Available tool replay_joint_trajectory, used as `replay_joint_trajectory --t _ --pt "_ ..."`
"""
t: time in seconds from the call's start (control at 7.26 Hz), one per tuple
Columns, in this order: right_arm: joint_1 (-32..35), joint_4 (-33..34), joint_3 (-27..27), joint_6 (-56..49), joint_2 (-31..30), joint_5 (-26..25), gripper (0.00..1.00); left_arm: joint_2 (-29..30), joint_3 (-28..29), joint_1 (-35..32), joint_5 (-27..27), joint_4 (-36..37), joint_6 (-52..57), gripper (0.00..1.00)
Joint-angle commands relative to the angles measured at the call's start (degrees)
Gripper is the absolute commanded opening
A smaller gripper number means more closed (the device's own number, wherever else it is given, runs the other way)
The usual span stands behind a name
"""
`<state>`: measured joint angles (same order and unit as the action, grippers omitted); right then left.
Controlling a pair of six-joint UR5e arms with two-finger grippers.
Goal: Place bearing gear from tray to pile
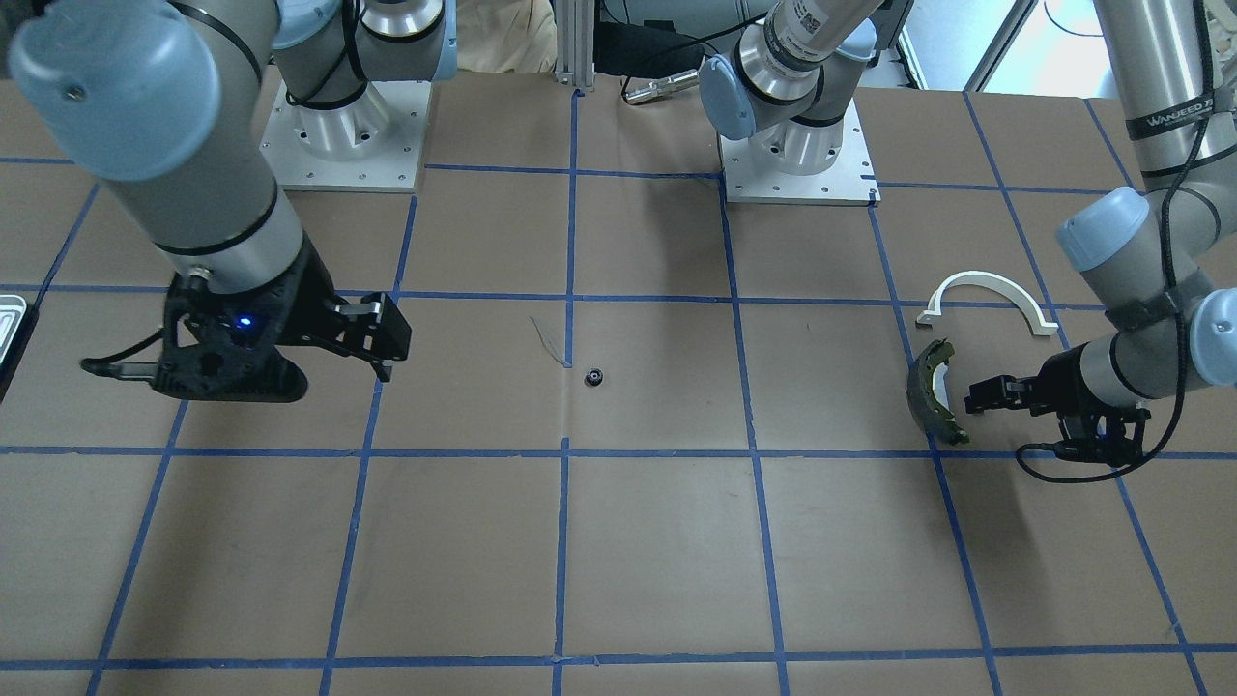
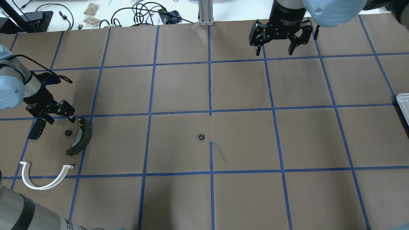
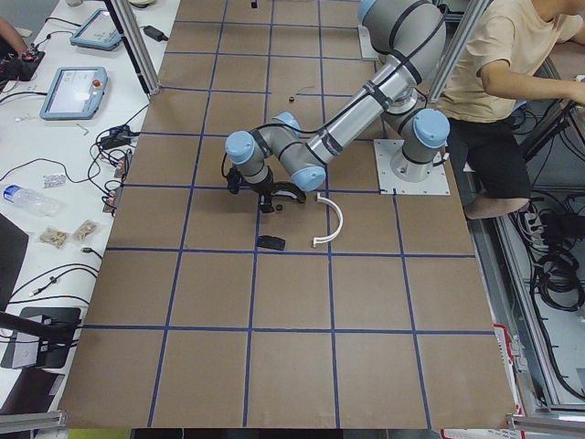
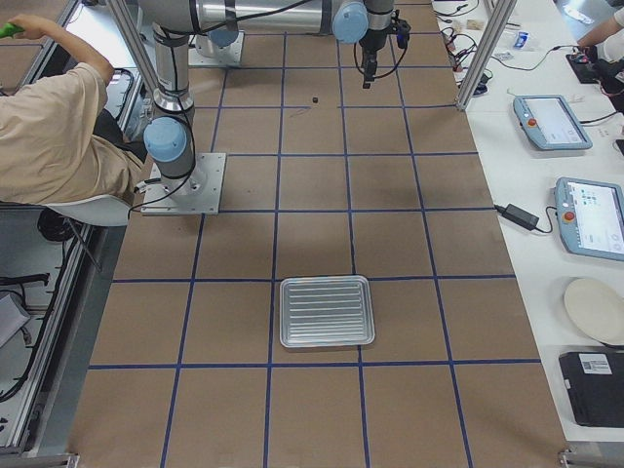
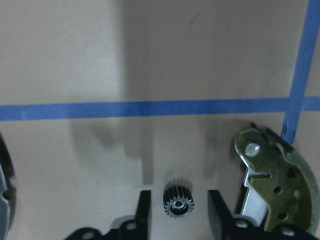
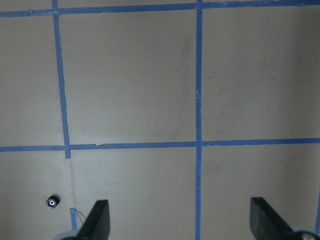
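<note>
A small black bearing gear (image 5: 177, 201) lies on the brown table between my left gripper's (image 5: 178, 220) open fingers (image 5: 144, 210), touching neither. In the overhead view this gear (image 2: 67, 133) sits beside the olive-grey brake shoe (image 2: 81, 135), with the white arch (image 2: 44, 183) and black pad (image 2: 34, 129) close by. My left gripper (image 2: 62, 119) hovers just above it. A second gear (image 2: 201, 137) lies alone at the table's middle. My right gripper (image 2: 276, 48) is open, empty and raised. The silver tray (image 4: 327, 310) is empty at the robot's right end.
Blue tape lines grid the brown table. The brake shoe (image 5: 272, 190) lies close beside one left finger. The second gear shows at the lower left of the right wrist view (image 6: 52, 201). An operator (image 3: 512, 64) sits behind the robot bases.
</note>
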<state>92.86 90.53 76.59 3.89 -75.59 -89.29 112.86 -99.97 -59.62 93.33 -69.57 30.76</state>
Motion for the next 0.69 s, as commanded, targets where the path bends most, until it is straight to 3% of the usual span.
replay_joint_trajectory --t 0.0,0.28,0.41,0.55 --pt "-3.29 -5.69 0.56 -0.82 -5.94 -0.45 1.0 -2.28 8.69 -9.31 -0.34 -8.52 -8.56 1.0" --pt "-2.42 -4.94 7.38 -0.02 -8.26 -0.36 1.0 -3.26 12.78 -21.8 -0.87 -12.52 -17.0 1.0" --pt "-0.68 0.73 12.22 -0.02 -10.0 -0.79 1.0 -2.48 12.7 -27.68 -2.52 -11.83 -21.48 1.0" --pt "-1.18 5.75 12.27 -0.98 -10.72 -3.15 1.0 -1.77 12.18 -33.05 -3.41 -10.43 -24.92 1.0"
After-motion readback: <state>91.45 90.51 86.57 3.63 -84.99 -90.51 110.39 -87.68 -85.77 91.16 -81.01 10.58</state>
